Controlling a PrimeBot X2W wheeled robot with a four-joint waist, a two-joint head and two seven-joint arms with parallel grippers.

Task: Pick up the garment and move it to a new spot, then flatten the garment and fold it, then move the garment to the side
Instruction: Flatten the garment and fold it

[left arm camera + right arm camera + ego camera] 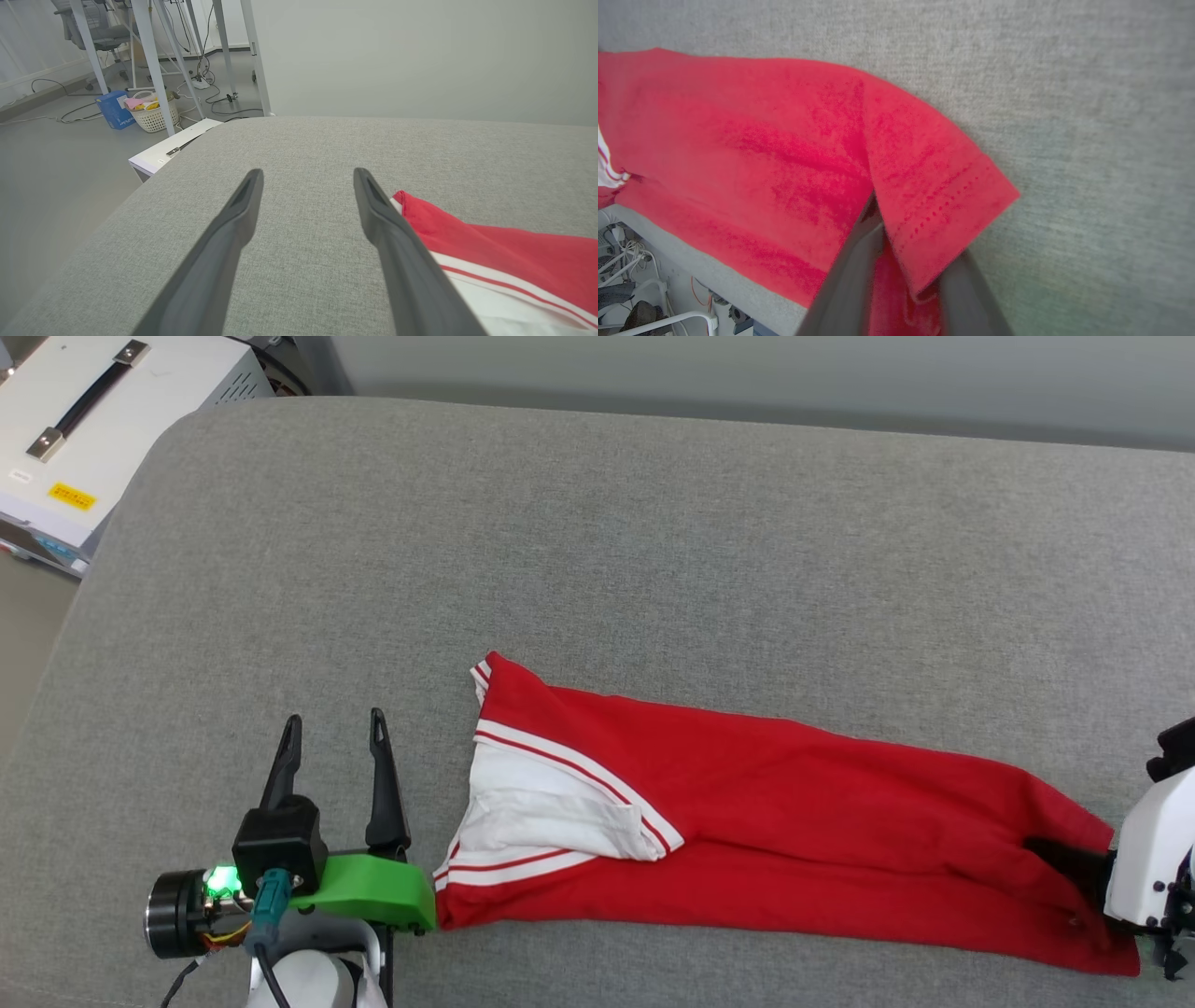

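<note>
PrimeBot's left gripper [335,717] carries two long, tapering black fingers [385,784] with slotted tips, mounted on a black block and a bright green plastic bracket [373,889]. A small green light [222,879] glows beside a black cylinder [173,915] ringed in silver, where a teal connector [273,905] meets a black cable [271,978] and thin orange wires. The forearm [313,985] is glossy white. The right gripper [1064,863] has a white casing [1153,859], black fittings and dark grey fingers.
</note>
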